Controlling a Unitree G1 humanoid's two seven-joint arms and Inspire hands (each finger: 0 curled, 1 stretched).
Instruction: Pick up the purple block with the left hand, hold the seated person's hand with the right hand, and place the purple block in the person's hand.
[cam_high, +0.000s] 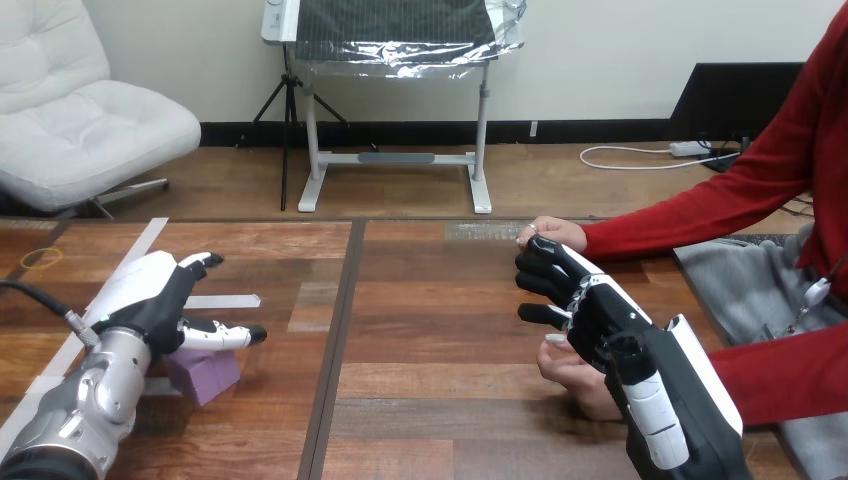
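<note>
Purple block by counter's left edge, just under left hand; fingers spread, holding nothing. Right hand over person's nearer hand; holding nothing.

The brown wooden table lies bare and open between the small purple block and the person's hand at right.
</note>
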